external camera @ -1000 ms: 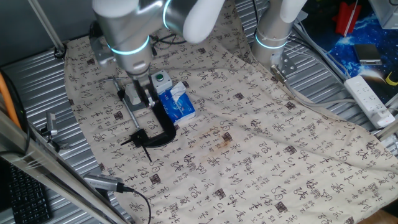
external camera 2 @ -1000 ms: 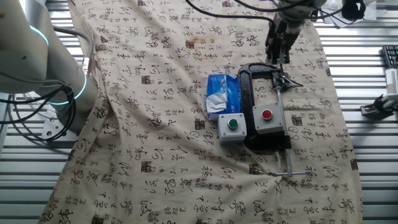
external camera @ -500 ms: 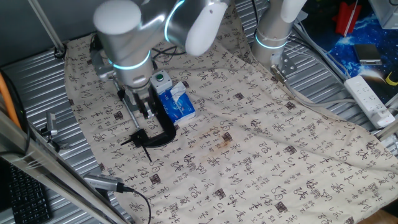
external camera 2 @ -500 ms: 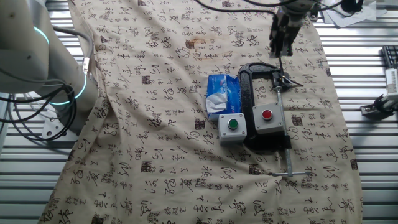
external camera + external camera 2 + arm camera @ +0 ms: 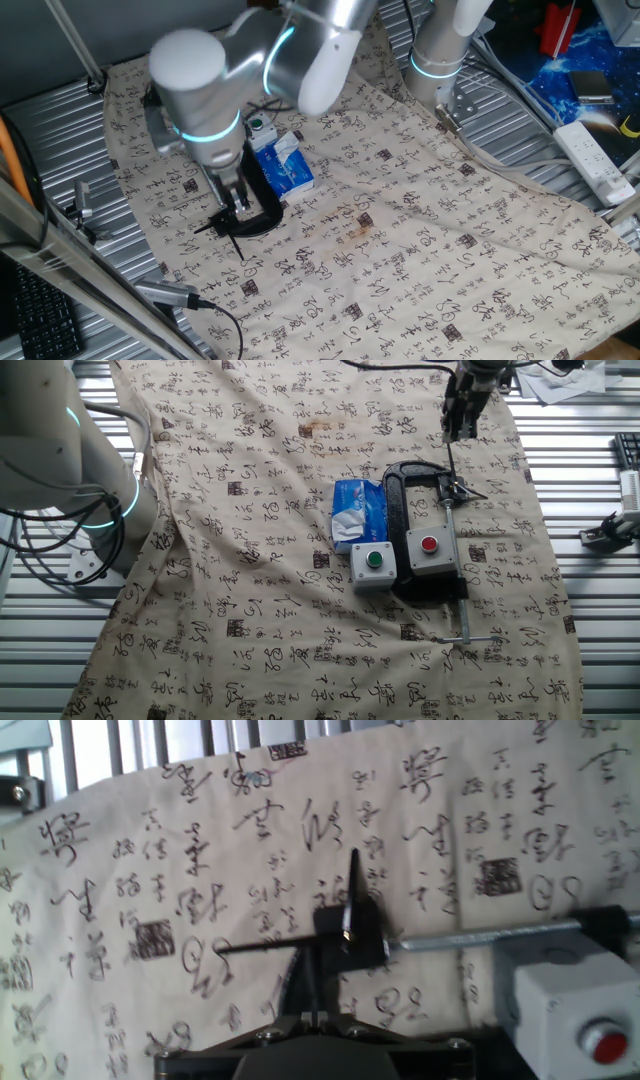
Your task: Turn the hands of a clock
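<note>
Clock (image 5: 243,222) lies at open end of one black C-clamp (image 5: 398,510), on patterned cloth (image 5: 270,560). Two hands (image 5: 300,935) visible in hand view: one pointing sideways from hub, one pointing up. Gripper (image 5: 238,205) hangs just above clock; jaws closed, hold cannot tell. One silver rod (image 5: 455,570) runs along clamp. Two grey button boxes beside clamp: one red-button (image 5: 430,552), one green-button (image 5: 374,565). One blue-and-white carton (image 5: 358,512) next to green-button box.
</note>
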`<state>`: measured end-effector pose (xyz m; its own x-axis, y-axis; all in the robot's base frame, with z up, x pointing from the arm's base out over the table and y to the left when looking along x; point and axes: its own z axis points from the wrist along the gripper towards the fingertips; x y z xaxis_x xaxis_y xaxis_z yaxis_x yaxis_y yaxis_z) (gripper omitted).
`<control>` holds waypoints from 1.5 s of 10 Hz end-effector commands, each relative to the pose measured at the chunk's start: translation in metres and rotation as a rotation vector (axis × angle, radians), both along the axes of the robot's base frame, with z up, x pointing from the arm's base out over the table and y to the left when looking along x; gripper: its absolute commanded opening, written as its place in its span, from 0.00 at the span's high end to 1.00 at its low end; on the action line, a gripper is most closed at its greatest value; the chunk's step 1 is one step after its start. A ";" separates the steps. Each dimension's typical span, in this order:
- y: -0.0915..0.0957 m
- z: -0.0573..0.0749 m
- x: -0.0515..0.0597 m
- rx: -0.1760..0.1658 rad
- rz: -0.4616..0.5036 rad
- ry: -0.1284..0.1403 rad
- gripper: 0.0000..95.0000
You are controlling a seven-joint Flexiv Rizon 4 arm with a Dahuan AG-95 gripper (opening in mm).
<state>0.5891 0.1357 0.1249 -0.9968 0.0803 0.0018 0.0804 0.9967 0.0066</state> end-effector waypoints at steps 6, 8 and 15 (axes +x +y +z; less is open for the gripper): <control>0.028 -0.046 0.005 -0.008 -0.040 -0.049 1.00; 0.029 -0.060 0.002 -0.008 -0.038 -0.002 1.00; 0.030 -0.051 0.003 0.000 -0.019 -0.008 1.00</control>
<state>0.5913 0.1650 0.0747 -0.9953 0.0958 -0.0104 0.0957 0.9954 0.0088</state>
